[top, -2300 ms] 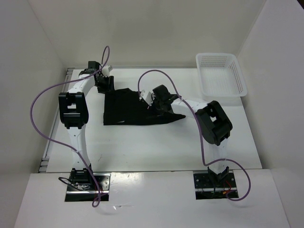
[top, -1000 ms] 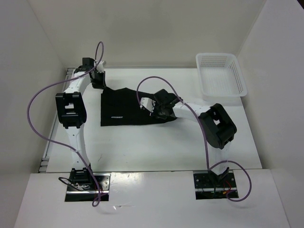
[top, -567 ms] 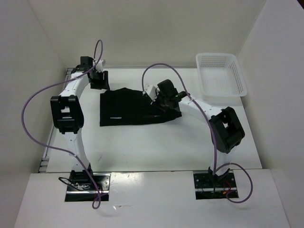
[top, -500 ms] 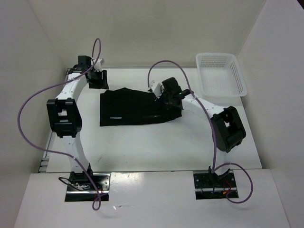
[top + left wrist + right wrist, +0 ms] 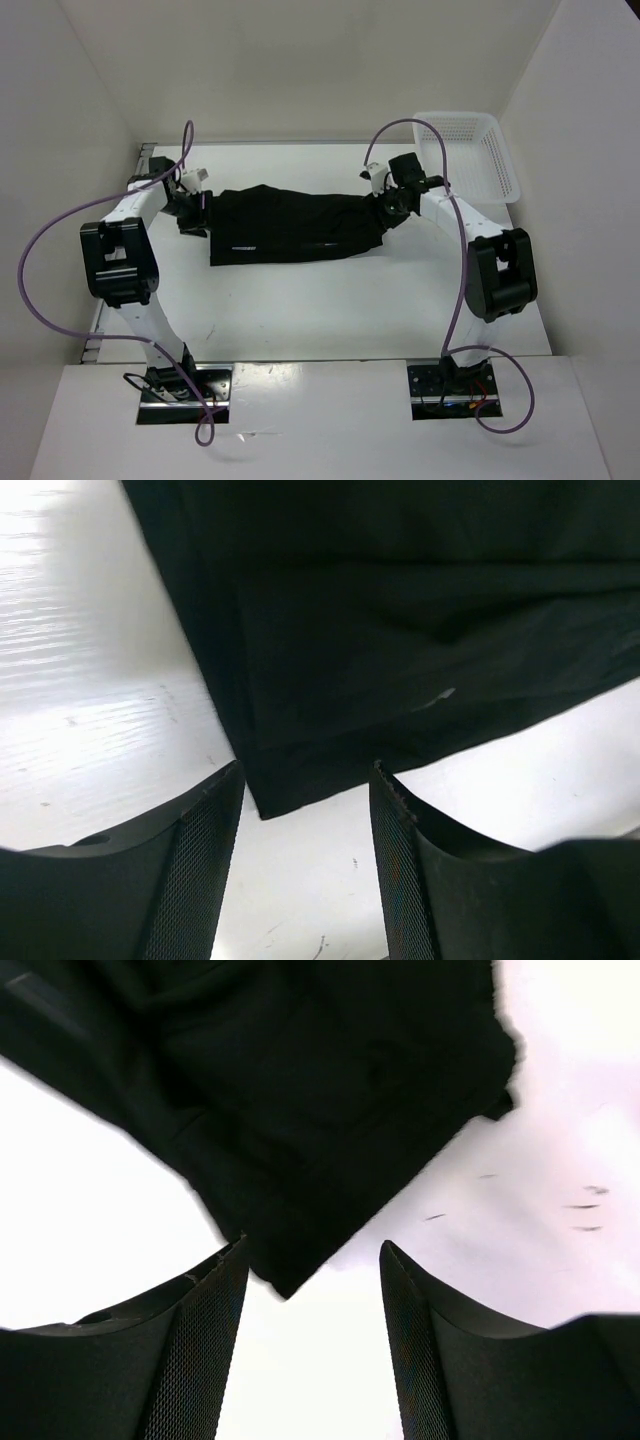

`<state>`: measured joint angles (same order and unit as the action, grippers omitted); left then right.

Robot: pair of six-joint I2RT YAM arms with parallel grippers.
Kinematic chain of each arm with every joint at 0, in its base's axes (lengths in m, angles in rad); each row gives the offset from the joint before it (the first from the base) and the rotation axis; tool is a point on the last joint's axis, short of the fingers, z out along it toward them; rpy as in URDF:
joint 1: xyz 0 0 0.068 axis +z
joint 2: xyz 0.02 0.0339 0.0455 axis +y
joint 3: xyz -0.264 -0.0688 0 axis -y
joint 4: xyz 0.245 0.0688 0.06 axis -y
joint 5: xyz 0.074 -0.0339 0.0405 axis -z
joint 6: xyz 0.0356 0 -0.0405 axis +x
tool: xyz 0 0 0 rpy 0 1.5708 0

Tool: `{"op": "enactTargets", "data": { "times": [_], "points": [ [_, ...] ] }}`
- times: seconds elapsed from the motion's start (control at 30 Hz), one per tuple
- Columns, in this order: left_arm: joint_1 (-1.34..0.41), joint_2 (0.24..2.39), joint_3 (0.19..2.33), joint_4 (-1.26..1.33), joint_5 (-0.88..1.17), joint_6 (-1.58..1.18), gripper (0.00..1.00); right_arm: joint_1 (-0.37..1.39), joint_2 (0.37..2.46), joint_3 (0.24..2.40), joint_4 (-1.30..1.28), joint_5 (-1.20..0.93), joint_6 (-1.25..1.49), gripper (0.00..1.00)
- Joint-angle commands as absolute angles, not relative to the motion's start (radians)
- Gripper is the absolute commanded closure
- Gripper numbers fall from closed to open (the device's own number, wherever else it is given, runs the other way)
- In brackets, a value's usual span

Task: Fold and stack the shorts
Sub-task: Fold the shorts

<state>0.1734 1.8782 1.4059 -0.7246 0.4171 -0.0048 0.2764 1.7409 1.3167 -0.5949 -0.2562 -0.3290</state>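
Already spread out before, shorts now about as wide.

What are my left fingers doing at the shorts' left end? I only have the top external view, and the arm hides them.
Observer: On the left wrist camera the left gripper is open, clamping nothing, with bare table showing in the gap.
Operator: Where is the cloth relative to it?
Observer: One corner of the shorts pokes into that gap, nearer the finger on the picture's left.
Operator: And the right end?
Observer: On the right wrist camera the right gripper is open too, and a corner of the fabric points into its gap.
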Motion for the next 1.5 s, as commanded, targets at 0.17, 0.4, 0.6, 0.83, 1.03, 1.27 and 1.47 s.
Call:
{"op": "enactTargets", "data": {
  "times": [0.17,0.4,0.6,0.83,1.03,1.27,1.47],
  "points": [
    [0.164,1.923,1.411,-0.674,0.494,0.000,0.40,0.261,1.684,1.262,-0.618,-0.347,-0.302,0.30],
    [0.173,2.000,1.422,-0.663,0.454,0.000,0.40,0.261,1.684,1.244,-0.608,-0.337,-0.325,0.23],
    [0.173,2.000,1.414,-0.655,0.521,0.000,0.41,0.261,1.703,1.244,-0.607,-0.362,-0.334,0.31],
    [0.173,2.010,1.424,-0.676,0.534,0.000,0.76,0.261,1.732,1.224,-0.577,-0.383,-0.344,0.54],
    [0.173,2.010,1.424,-0.686,0.534,0.000,0.91,0.261,1.732,1.215,-0.558,-0.403,-0.334,0.72],
    [0.173,2.000,1.469,-0.715,0.554,0.000,0.95,0.261,1.741,1.256,-0.528,-0.403,-0.307,1.00],
    [0.184,1.980,1.644,-0.735,0.569,0.000,0.95,0.261,1.807,1.449,-0.488,-0.381,-0.259,1.00]
  ]
}}
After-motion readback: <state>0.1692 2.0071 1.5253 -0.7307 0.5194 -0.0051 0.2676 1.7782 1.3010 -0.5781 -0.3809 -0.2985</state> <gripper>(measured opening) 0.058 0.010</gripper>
